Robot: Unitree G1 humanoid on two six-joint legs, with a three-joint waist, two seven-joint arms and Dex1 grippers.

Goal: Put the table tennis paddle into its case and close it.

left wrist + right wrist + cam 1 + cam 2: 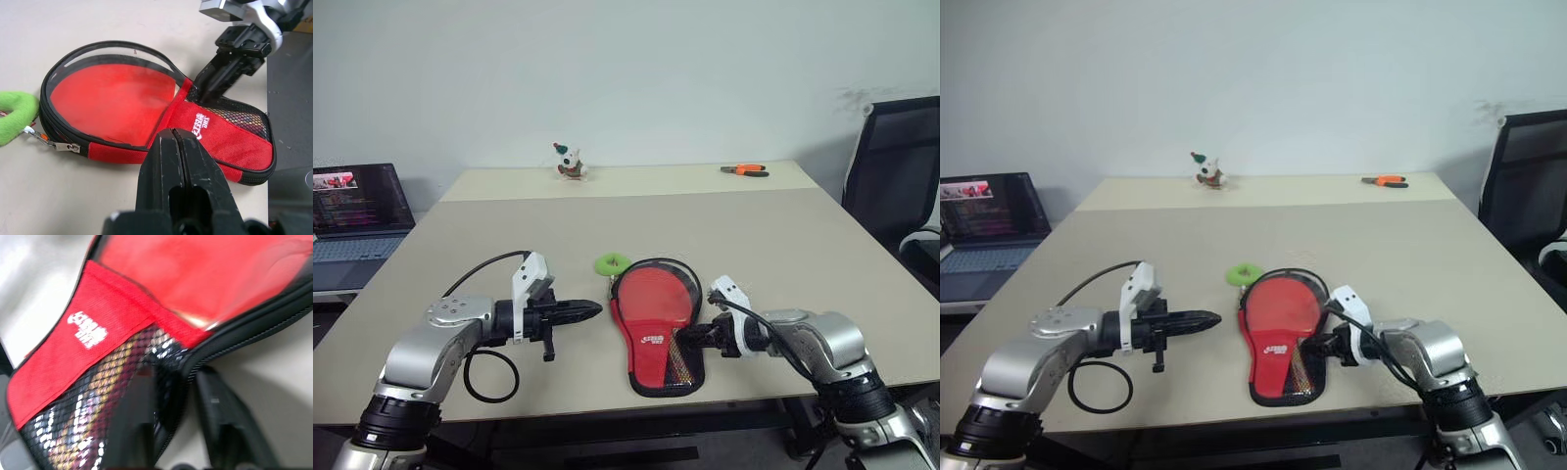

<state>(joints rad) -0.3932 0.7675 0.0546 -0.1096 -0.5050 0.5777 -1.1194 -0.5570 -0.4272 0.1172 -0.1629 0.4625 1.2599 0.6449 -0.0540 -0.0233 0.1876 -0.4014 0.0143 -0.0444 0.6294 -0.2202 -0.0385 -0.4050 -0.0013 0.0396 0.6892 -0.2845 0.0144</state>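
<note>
A laptop (357, 220) sits open off the tabletop's (783, 235) left edge, its screen lit with text too small to read. The left tool (590, 310) is clenched on nothing, fingers pressed together, hovering just left of the case (651, 328) with its tip aimed at it. A small toy figure (570, 162) stands far back on the tabletop. A green ring (611, 262) lies at the case's upper left, joined to the zip pull by a small clip. The case lies closed near the front edge, and the red face of the table tennis paddle (112, 98) shows in its round part. A red band across the neck carries a white printed logo, its small letters not legible; below it black mesh covers the handle area. The right tool (688, 337) has its fingers parted, straddling the zip edge at the case's mesh end. Orange-handled pliers (744, 170) lie far back right, and a black chair (901, 157) stands beyond the right edge.
</note>
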